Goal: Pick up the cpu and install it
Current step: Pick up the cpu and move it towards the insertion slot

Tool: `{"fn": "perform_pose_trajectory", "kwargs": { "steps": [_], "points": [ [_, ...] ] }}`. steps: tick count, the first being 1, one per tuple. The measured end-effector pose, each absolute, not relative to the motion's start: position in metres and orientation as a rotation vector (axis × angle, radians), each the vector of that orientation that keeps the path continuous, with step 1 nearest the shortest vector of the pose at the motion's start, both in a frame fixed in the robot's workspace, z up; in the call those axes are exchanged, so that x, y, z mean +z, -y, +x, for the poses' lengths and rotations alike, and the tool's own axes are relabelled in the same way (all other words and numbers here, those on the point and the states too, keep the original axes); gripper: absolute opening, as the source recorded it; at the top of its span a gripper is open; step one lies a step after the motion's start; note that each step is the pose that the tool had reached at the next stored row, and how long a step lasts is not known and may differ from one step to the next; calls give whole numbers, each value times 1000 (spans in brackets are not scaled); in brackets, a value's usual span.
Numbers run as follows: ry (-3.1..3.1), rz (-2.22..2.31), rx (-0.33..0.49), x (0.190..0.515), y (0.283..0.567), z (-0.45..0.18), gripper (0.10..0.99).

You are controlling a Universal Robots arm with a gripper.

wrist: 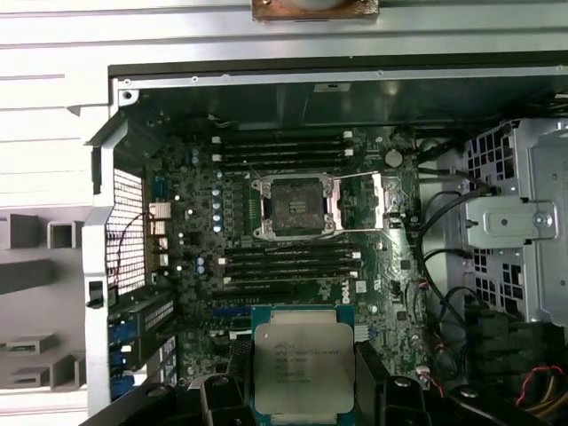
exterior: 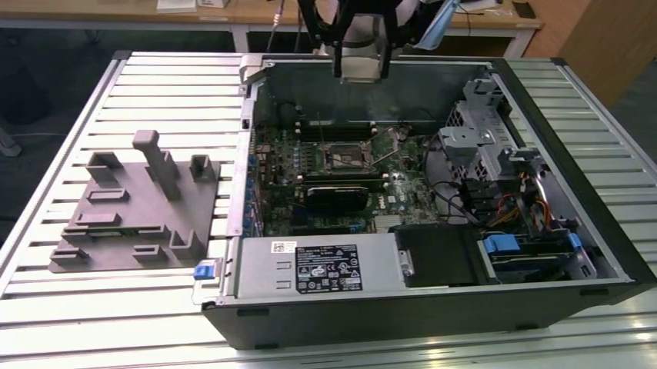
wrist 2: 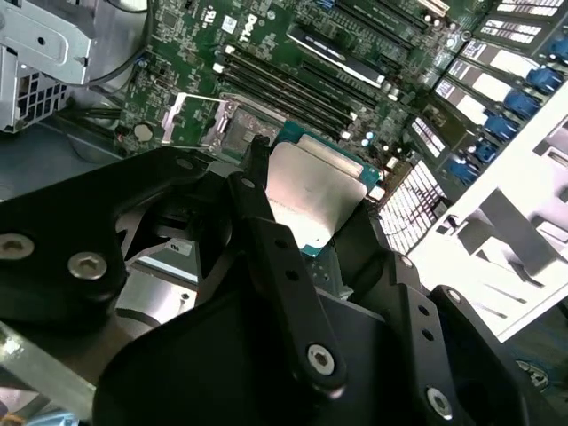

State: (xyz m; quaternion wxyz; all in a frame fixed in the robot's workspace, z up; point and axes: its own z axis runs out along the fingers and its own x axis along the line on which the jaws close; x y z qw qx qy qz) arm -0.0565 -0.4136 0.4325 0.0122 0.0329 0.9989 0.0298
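Silvery cpu (wrist: 303, 364) | gripper (wrist 2: 311, 209) pinching its edges | seemingly held above the motherboard (wrist: 191, 240)

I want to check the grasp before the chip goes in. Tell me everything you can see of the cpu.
The cpu is a small flat square chip with a silvery-grey metal lid on a thin green rim, and faint print on the lid. The black fingers of the gripper clamp it by two opposite edges. It hangs level over the green motherboard inside the open computer case, apart from the empty metal-framed socket. Nothing else touches it.
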Motion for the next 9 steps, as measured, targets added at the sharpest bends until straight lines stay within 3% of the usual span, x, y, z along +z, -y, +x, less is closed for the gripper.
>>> {"fn": "perform_pose_trajectory", "kwargs": {
  "steps": [9],
  "points": [
    [-3114,103,93,416,414,-50,541]
  ]
}}
